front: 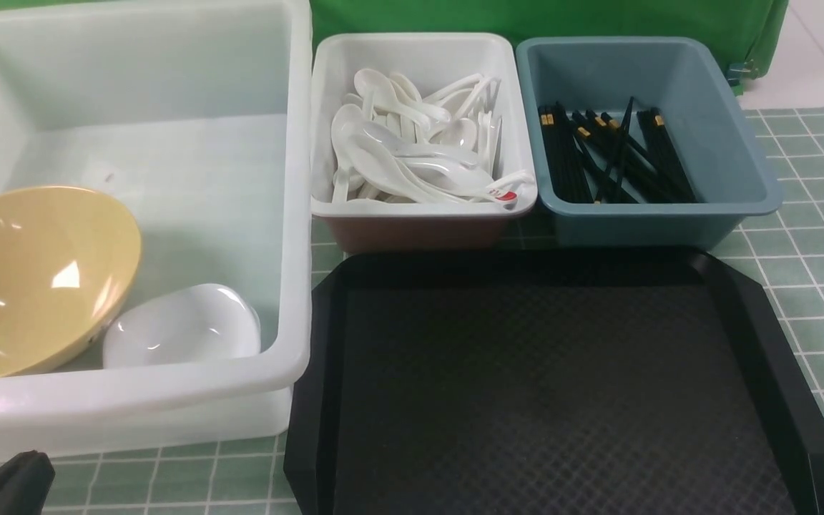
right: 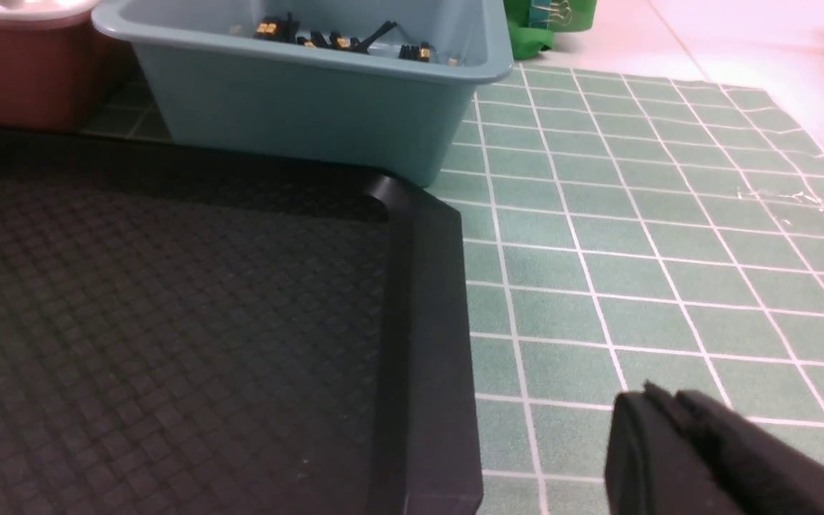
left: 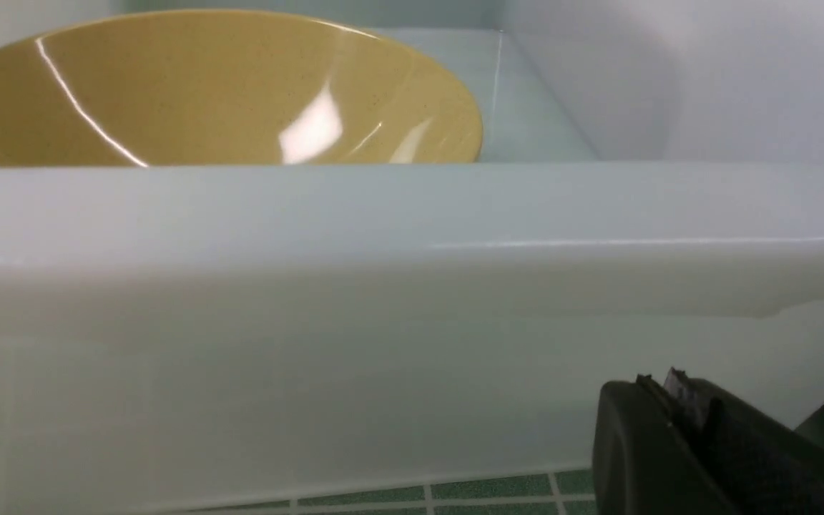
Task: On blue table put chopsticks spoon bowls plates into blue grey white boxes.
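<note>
The mustard-yellow bowl (front: 33,279) leans inside the large translucent white box (front: 297,214), with a small white plate (front: 183,325) beside it. White spoons (front: 412,150) fill the small white box (front: 419,50). Black chopsticks (front: 612,154) lie in the blue-grey box (front: 734,129). My left gripper (left: 669,390) is shut and empty, low over the table (front: 812,265) just outside the big box's near wall (left: 383,286); the bowl (left: 219,93) shows over the rim. My right gripper (right: 659,400) hangs over the table (right: 634,250) to the right of the tray, jaws together, holding nothing.
A black textured tray (front: 548,386) lies bare in front of the two small boxes; its right rim (right: 426,322) is close to my right gripper. A spoon with a red mark (front: 505,194) lies among the spoons. A green backdrop (front: 526,18) stands behind the boxes.
</note>
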Motion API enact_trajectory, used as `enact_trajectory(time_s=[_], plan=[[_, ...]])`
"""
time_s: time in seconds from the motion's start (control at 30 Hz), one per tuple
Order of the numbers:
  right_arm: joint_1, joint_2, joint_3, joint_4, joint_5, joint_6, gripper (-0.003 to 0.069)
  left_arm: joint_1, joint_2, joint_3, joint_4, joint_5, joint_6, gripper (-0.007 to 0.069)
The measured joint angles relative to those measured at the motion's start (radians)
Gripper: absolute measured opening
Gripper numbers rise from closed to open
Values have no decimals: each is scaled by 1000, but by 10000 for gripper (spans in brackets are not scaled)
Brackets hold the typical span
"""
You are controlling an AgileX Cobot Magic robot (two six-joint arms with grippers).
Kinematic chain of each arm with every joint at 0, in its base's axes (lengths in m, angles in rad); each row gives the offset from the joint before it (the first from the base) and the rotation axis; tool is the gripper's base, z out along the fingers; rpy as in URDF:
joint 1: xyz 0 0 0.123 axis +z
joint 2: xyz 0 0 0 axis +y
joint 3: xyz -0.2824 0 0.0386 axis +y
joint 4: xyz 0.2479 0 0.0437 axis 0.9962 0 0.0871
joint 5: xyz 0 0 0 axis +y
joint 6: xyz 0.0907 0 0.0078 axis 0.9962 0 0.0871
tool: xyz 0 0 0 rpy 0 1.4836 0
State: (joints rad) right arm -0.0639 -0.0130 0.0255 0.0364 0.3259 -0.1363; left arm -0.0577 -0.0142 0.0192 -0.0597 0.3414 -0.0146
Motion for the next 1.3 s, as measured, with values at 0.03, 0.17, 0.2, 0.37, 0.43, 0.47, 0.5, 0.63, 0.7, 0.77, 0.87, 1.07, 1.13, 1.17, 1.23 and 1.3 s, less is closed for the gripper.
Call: enact_trajectory(time_s=[0.03, 0.17, 0.2, 0.37, 0.43, 0.47, 0.5, 0.63, 0.7, 0.77, 0.87, 1.07, 1.13, 1.17, 1.23, 1.3], plan=[[0, 0, 0, 0, 0, 0, 78, 0, 0, 0, 0, 0, 0, 4], [0, 0, 0, 0, 0, 0, 78, 0, 0, 0, 0, 0, 0, 4], [0, 0, 0, 0, 0, 0, 78, 0, 0, 0, 0, 0, 0, 4], [0, 0, 0, 0, 0, 0, 82, 0, 0, 0, 0, 0, 4, 4], [0, 0, 0, 0, 0, 0, 85, 0, 0, 0, 0, 0, 6, 4], [0, 0, 0, 0, 0, 0, 87, 0, 0, 0, 0, 0, 6, 4], [0, 0, 0, 0, 0, 0, 87, 0, 0, 0, 0, 0, 6, 4], [0, 0, 0, 0, 0, 0, 91, 0, 0, 0, 0, -1, 0, 4], [0, 0, 0, 0, 0, 0, 92, 0, 0, 0, 0, -1, 0, 4], [0, 0, 0, 0, 0, 0, 93, 0, 0, 0, 0, -1, 0, 4], [0, 0, 0, 0, 0, 0, 97, 0, 0, 0, 0, -1, 0, 4], [0, 0, 0, 0, 0, 0, 100, 0, 0, 0, 0, -1, 0, 4], [0, 0, 0, 0, 0, 0, 99, 0, 0, 0, 0, -1, 0, 4], [0, 0, 0, 0, 0, 0, 99, 0, 0, 0, 0, -1, 0, 4], [0, 0, 0, 0, 0, 0, 101, 0, 0, 0, 0, -1, -1, 4], [0, 0, 0, 0, 0, 0, 101, 0, 0, 0, 0, -1, -1, 4]])
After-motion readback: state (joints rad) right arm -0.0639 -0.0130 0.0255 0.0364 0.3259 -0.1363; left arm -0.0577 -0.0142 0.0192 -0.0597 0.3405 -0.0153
